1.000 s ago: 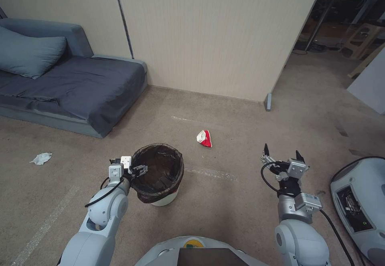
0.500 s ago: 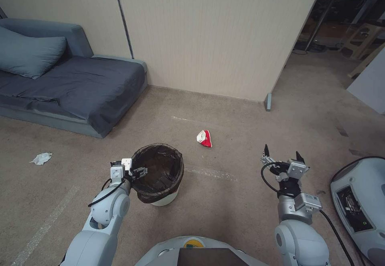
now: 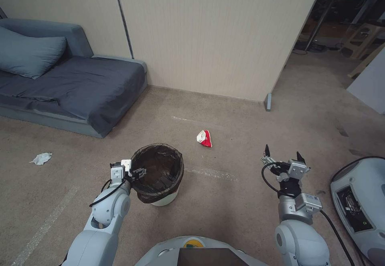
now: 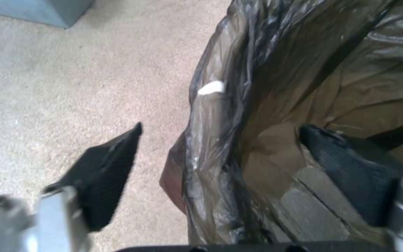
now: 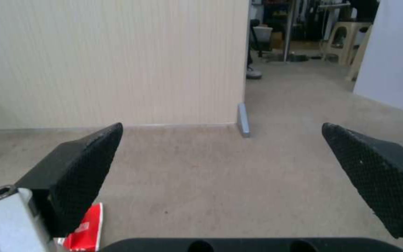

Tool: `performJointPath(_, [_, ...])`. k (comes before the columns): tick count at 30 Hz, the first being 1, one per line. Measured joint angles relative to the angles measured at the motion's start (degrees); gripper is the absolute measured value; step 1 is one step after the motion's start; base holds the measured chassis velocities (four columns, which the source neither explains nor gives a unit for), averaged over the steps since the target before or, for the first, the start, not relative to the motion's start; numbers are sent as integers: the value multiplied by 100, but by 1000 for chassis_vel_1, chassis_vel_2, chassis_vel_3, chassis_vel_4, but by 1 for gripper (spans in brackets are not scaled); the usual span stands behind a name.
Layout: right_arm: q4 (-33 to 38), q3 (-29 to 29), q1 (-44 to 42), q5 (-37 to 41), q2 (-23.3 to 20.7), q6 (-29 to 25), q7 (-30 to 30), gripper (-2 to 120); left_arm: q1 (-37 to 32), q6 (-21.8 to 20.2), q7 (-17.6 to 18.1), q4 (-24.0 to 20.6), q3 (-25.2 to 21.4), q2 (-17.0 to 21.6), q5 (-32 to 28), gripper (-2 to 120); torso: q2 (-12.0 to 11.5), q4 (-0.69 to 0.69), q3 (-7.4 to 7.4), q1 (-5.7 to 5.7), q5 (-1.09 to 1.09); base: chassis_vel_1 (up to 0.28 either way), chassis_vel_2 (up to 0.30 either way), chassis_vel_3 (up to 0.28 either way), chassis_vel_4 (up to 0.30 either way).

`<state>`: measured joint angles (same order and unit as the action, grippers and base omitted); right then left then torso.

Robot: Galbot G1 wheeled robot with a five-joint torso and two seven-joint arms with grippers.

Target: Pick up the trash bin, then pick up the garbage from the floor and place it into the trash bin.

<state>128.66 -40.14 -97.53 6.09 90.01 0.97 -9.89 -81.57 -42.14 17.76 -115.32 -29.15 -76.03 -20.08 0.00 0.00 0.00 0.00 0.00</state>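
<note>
the first step, taking hold of the trash bin (image 3: 159, 174), is judged to be in hand. the bin stands on the floor (image 3: 224, 202) just ahead of the robot, left of centre, its dark bag folded over the rim. the left tool (image 3: 138, 172) is set at the bin's near-left rim; in the left wrist view its fingers (image 4: 106, 171) are seen spread apart, one outside over the carpet and the other inside the bag, with the rim between them and not yet pinched. the bin has not been lifted, as far as can be judged.

the next move is judged to call for the fingers to be brought together on the rim and bag, deep enough that the slippery liner is not all that is gripped.

the right tool (image 3: 282, 157) is held over bare carpet to the right, its fingers wide apart and holding nothing. a red-and-white crumpled packet (image 3: 205, 138) lies on the floor beyond the bin, and a white crumpled tissue (image 3: 41, 158) lies far to the left, near the grey sofa (image 3: 72, 93).

no brand, label or writing can be read anywhere; the print on the packet is too small to make out.
</note>
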Motion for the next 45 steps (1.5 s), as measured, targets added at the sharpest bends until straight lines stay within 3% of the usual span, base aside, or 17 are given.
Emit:
performJointPath(13, [-47,16,37,3,42,-14,-11,100,69,10,14,150,19,10,27,38,0,0,-1,0,2,0,0,0,0])
performJointPath(16, [-78,6,49,4,49,-28,-13,100,98,17,9,183,39,12,28,23,1,0,-1,0,3,0,0,0,0])
performJointPath(20, [-90,9,57,4,55,-36,-16,100,116,17,0,193,65,10,24,13,1,0,-1,0,3,0,0,0,0])
performJointPath(34, [-120,51,100,-20,69,-20,-33,100,65,0,-21,91,6,26,-18,10,0,0,1,0,-4,0,0,0,0])
performJointPath(42, [-21,-189,98,41,32,83,-76,100,-204,92,-278,-619,-158,176,-310,2,0,-1,1,0,-1,0,0,0,0])
performJointPath(45, [26,-217,101,44,31,122,-66,100,-397,115,-297,-1184,-370,208,-693,2,0,1,1,0,-1,0,0,0,0])
